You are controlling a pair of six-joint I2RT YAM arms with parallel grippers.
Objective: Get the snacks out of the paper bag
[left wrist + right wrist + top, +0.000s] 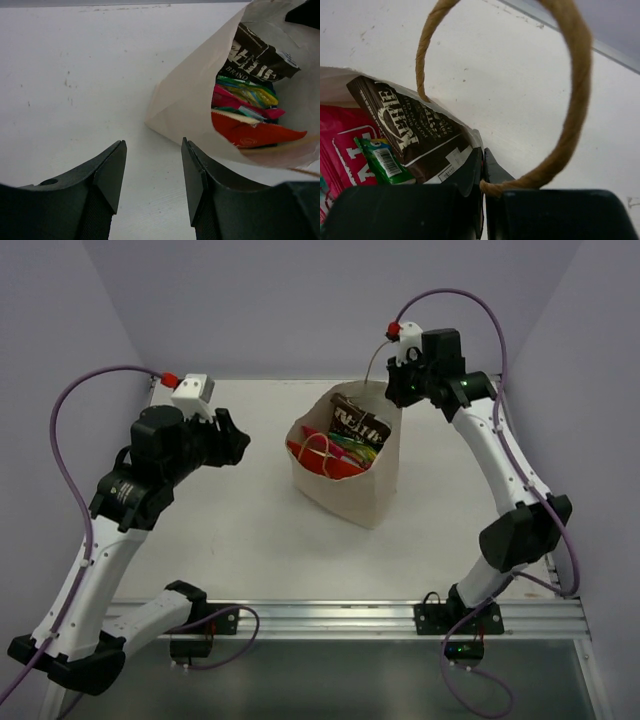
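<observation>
The paper bag [345, 495] stands open near the middle of the table, with snacks inside. A dark brown packet [358, 423] leans at its far rim, above magenta, green and orange-red packets [255, 132]. My right gripper [483, 152] is shut on the bag's far rim, where the brown cord handle [577, 75] meets the paper. The dark brown packet [410, 135] lies right against its left finger. My left gripper [152, 145] hangs open to the left of the bag [185, 105], apart from it, with nothing between its fingers.
The white table [230, 530] ends in a metal rail [400, 618] at the near edge. Lilac walls close in the back and both sides. The bag's near handle [322, 452] droops over the packets.
</observation>
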